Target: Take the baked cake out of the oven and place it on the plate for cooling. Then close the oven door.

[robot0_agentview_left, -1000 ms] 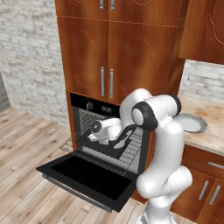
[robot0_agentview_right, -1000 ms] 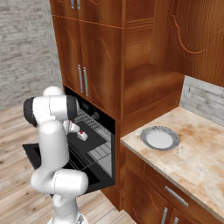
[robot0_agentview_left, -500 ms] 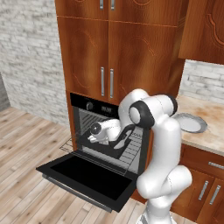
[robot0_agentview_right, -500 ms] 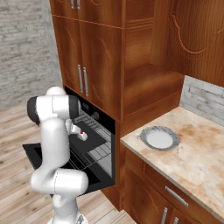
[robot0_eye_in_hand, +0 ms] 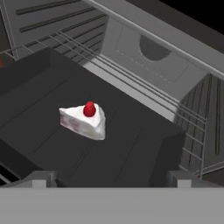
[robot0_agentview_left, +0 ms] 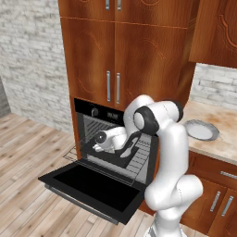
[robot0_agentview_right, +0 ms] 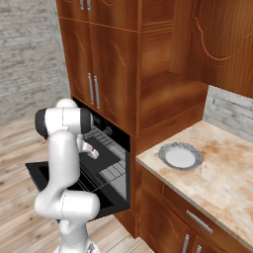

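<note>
Centrally, the oven (robot0_agentview_left: 111, 139) stands open in its wood surround, and it serves as the landmark for everything below. Its oven door (robot0_agentview_left: 95, 185) is folded down flat in front of the cavity, glass face up, well above the wooden floor (robot0_agentview_left: 28, 148). Inside the cavity a dark tray (robot0_eye_in_hand: 87, 131) rests on the wire rack (robot0_eye_in_hand: 144, 87). On the tray, near its middle, sits the baked cake (robot0_eye_in_hand: 84, 120): a small white wedge with a red topping, upright and apart from the tray's edges. The white arm (robot0_agentview_left: 162, 139) reaches from outside the oven into the cavity, and its gripper (robot0_eye_in_hand: 109, 177) hangs just above the near edge of the tray, short of the cake. The jaws stand wide apart and hold nothing; their two light grey fingertips (robot0_eye_in_hand: 41, 177) flank the view towards the cake without touching it. To the right of the oven, beyond the wood surround, the countertop (robot0_agentview_right: 222, 183) carries the plate (robot0_agentview_right: 180, 156), round, pale and bare. Above the oven hang brown cabinet doors (robot0_agentview_left: 111, 51) with silver handles.
</note>
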Controlling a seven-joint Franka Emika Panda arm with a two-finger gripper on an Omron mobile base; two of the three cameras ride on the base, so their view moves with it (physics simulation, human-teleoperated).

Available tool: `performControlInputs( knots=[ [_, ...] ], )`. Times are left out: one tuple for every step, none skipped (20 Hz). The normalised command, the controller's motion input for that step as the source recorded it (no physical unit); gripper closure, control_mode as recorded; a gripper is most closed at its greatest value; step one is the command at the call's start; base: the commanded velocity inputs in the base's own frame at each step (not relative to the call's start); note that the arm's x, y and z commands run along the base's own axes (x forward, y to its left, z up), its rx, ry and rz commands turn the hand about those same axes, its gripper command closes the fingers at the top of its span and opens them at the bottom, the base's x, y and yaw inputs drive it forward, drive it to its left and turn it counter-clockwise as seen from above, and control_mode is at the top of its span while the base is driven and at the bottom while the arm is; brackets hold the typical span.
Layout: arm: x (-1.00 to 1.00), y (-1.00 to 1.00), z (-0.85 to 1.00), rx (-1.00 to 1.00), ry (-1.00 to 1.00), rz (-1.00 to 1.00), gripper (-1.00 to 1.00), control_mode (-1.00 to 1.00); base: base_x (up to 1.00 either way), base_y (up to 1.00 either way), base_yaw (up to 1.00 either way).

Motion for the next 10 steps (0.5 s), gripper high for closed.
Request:
performControlInputs(
  knots=[
    [0.13,0.00,-0.19,0.00,0.00,0.00,-1.00,-1.00,0.00,0.00,0.00],
    [0.13,0.00,-0.19,0.00,0.00,0.00,-1.00,-1.00,0.00,0.00,0.00],
    [0.13,0.00,-0.18,0.00,0.00,0.00,-1.00,-1.00,0.00,0.00,0.00],
    [0.13,0.00,-0.17,0.00,0.00,0.00,-1.00,-1.00,0.00,0.00,0.00],
    [0.14,-0.01,-0.16,0.00,0.00,0.00,-1.00,-1.00,0.00,0.00,0.00],
    [0.13,-0.01,-0.14,0.00,0.00,0.00,-1.00,-1.00,0.00,0.00,0.00],
    [0.13,-0.04,-0.12,0.00,0.00,0.00,-1.00,-1.00,0.00,0.00,0.00],
    [0.12,-0.04,-0.10,0.00,0.00,0.00,-1.00,-1.00,0.00,0.00,0.00],
    [0.09,-0.05,-0.10,0.00,0.00,0.00,-1.00,-1.00,0.00,0.00,0.00],
    [0.07,-0.06,-0.10,0.00,0.00,0.00,-1.00,-1.00,0.00,0.00,0.00]
  ],
)
